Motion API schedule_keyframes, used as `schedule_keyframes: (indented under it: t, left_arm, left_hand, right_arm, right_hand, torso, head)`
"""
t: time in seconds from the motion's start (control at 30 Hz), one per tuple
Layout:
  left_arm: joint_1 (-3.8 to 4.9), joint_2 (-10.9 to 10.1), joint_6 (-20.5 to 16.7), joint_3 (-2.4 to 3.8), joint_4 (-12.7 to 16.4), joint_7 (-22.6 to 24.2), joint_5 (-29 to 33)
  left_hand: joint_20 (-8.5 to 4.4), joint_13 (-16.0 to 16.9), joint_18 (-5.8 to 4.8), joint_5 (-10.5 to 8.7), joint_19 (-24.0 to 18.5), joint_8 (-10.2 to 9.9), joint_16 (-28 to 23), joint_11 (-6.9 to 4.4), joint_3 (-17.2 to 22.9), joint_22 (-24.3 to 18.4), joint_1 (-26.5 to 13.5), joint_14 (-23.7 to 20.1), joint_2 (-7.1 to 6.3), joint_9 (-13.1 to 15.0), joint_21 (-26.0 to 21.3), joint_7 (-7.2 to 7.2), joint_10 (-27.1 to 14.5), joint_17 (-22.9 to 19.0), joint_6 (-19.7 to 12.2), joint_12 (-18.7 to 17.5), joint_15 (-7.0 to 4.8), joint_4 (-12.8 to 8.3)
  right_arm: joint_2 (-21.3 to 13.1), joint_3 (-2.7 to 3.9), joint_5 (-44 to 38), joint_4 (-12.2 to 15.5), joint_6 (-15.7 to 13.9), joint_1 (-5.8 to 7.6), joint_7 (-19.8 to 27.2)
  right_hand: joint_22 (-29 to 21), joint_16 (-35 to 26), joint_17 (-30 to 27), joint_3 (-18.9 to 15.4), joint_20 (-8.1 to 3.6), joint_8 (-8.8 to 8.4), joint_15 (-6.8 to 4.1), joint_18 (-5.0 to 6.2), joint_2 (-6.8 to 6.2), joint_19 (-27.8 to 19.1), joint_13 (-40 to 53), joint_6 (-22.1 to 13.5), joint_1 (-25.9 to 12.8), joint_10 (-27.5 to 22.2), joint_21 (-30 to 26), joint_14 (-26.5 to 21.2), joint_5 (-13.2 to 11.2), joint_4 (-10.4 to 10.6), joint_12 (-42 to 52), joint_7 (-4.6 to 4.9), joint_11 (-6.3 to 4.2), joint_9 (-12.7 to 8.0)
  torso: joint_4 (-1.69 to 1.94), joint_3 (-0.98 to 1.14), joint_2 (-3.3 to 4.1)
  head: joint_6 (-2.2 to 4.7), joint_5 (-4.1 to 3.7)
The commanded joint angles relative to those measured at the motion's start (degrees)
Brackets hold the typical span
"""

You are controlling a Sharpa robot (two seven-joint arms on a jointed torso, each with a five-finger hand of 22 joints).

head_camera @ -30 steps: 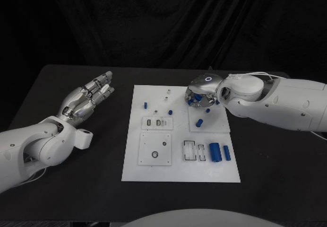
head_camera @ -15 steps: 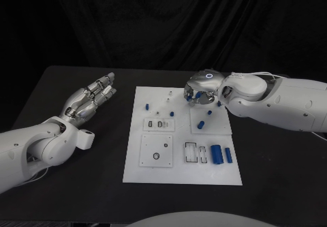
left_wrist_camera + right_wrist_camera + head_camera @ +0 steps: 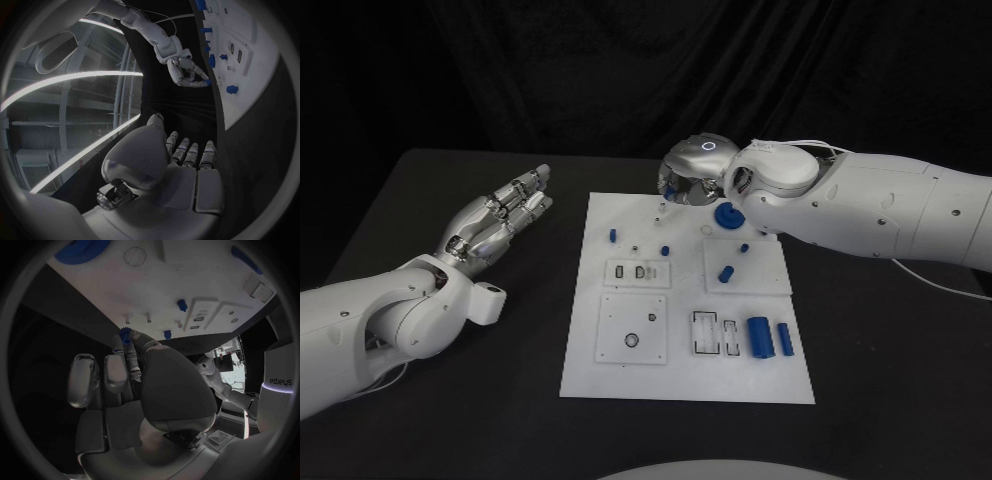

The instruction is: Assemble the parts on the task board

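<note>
Right hand point(image 3: 687, 178) pinches small blue gear point(image 3: 126, 333) over task board point(image 3: 682, 375); left hand point(image 3: 499, 213) spread, empty

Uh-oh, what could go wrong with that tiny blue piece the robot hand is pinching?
1. The right hand seems to pinch the small blue part only at its fingertips, so it might slip and drop onto the task board.
2. The thin pegs stand close together, so the part could land on the wrong one or miss.
3. The big blue gear lies right beside the hand and could get bumped.
</note>
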Motion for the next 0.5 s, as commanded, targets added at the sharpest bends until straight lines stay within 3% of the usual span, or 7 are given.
schedule_keyframes:
  t: [0.03,0.3,0.4,0.5]
  left_arm:
    - [0.15,0.27,1.0,0.05,0.01,9.47,-0.13]
    - [0.15,0.32,1.02,0.05,0.12,9.39,-0.13]
    - [0.15,0.33,1.05,0.05,0.14,9.36,-0.13]
    - [0.15,0.4,1.11,0.05,0.12,9.36,-0.13]
  left_hand:
    - [0.52,0.03,0.55,0.26,0.02,0.11,-0.21,0.21,0.36,0.06,0.5,-0.02,0.11,0.02,0.03,0.39,-0.26,-0.09,0.1,0.09,0.32,-0.03]
    - [0.52,0.03,0.55,0.26,0.02,0.11,-0.21,0.21,0.36,0.06,0.5,-0.02,0.11,0.02,0.03,0.39,-0.26,-0.09,0.1,0.09,0.32,-0.03]
    - [0.52,0.04,0.55,0.27,0.02,0.14,-0.21,0.14,0.39,0.06,0.57,-0.02,0.11,0.04,0.04,0.59,-0.26,-0.09,0.23,0.1,0.29,0.0]
    - [0.52,0.03,0.56,0.29,0.01,0.18,-0.21,0.06,0.43,0.05,0.67,-0.02,0.11,0.07,0.02,0.95,-0.3,-0.09,0.44,0.08,0.27,0.04]
  right_arm:
    - [1.28,0.05,1.77,-1.95,2.05,0.04,0.18]
    - [3.37,0.07,1.9,-4.66,3.48,-0.14,0.13]
    - [3.7,0.07,1.92,-5.03,3.9,-0.29,0.13]
    - [3.84,0.07,1.93,-5.16,4.04,-0.46,0.05]
  right_hand:
    - [0.07,-0.16,0.09,-0.1,0.37,-0.35,0.25,-0.5,-0.07,0.05,-0.19,-0.58,0.19,1.61,-0.14,0.08,0.08,-0.28,-0.4,-0.09,-1.39,0.05]
    - [0.26,-0.18,0.18,-0.03,0.54,-0.98,0.41,-0.52,-0.16,0.04,-0.36,-1.47,0.02,1.18,-0.11,-0.03,-0.11,-0.14,-1.22,0.01,-1.16,0.25]
    - [0.22,-0.18,0.19,-0.03,0.55,-1.0,0.4,-0.51,-0.17,0.02,-0.36,-1.5,0.02,1.17,-0.15,-0.03,-0.12,-0.14,-1.24,0.01,-1.15,0.26]
    - [0.22,-0.23,0.16,-0.04,0.6,-1.23,0.46,-0.5,-0.24,-0.04,-0.41,-1.8,-0.1,1.08,-0.19,-0.09,-0.23,-0.06,-1.49,0.03,-1.1,0.32]
  torso:
    - [0.04,-0.02,0.0]
    - [0.35,-0.1,0.05]
    - [0.31,-0.1,0.11]
    - [0.01,-0.02,0.14]
  head:
    - [0.25,0.03]
    - [0.21,-0.66]
    - [0.1,-0.52]
    - [0.07,-0.37]
